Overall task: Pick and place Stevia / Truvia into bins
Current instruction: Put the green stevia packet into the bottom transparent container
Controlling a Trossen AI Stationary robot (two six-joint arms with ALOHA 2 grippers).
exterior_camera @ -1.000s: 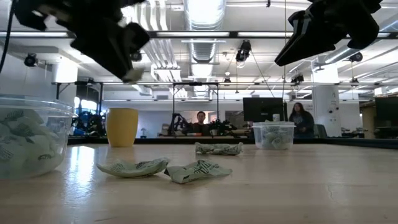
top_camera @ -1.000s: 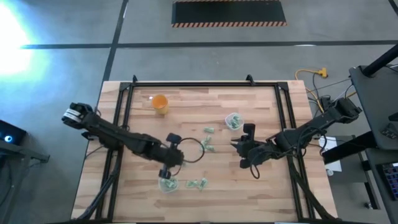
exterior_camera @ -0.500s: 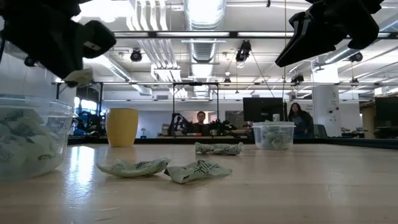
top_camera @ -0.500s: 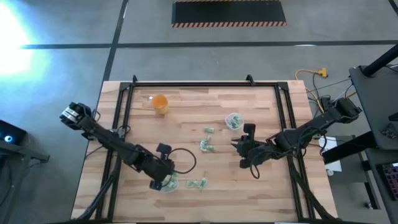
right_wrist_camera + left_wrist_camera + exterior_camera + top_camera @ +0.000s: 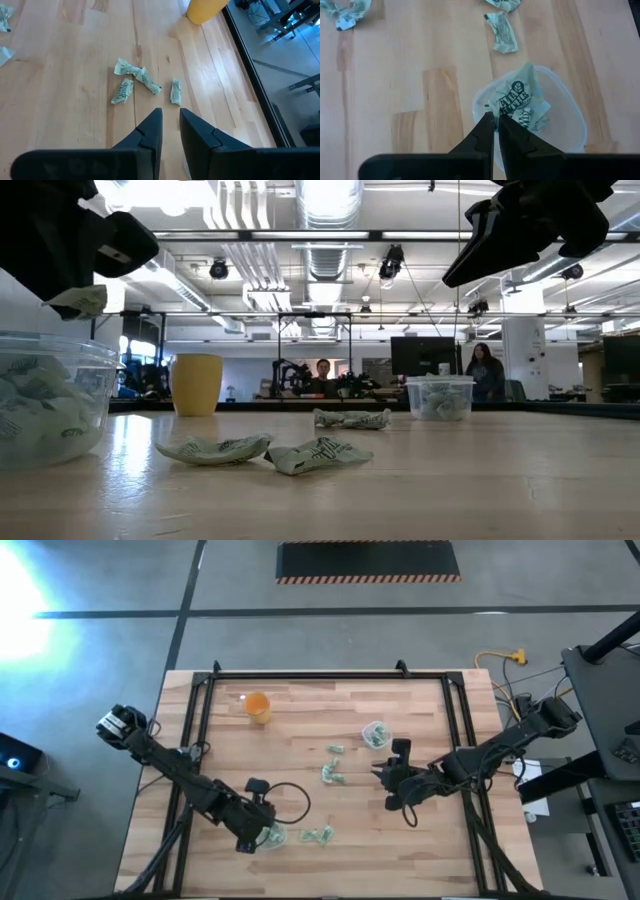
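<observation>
A: As the overhead camera is looking down on the wooden table (image 5: 420,720), what is the left gripper (image 5: 495,118) doing?

B: It is hanging directly over the near clear cup (image 5: 560,115), close to the table's front edge. Its fingers are pinched together on one green and white sachet (image 5: 516,99), which is dangling above the cup's opening. More sachets are lying inside that cup.

A: And the right gripper (image 5: 383,776)?

B: It is waiting above the table right of centre, holding nothing, its fingers (image 5: 150,131) sitting a narrow gap apart.

A: Where are the other sachets lying?

B: A loose group (image 5: 137,79) is lying mid-table, ahead of the right gripper. Two more (image 5: 262,451) are lying just beside the near cup. The far clear cup (image 5: 376,734) is standing behind the right gripper, with sachets inside it.

A: Anything else?

B: An orange cup (image 5: 258,706) is standing toward the back left, well apart from everything. People (image 5: 479,368) are sitting in the room beyond the table.
</observation>
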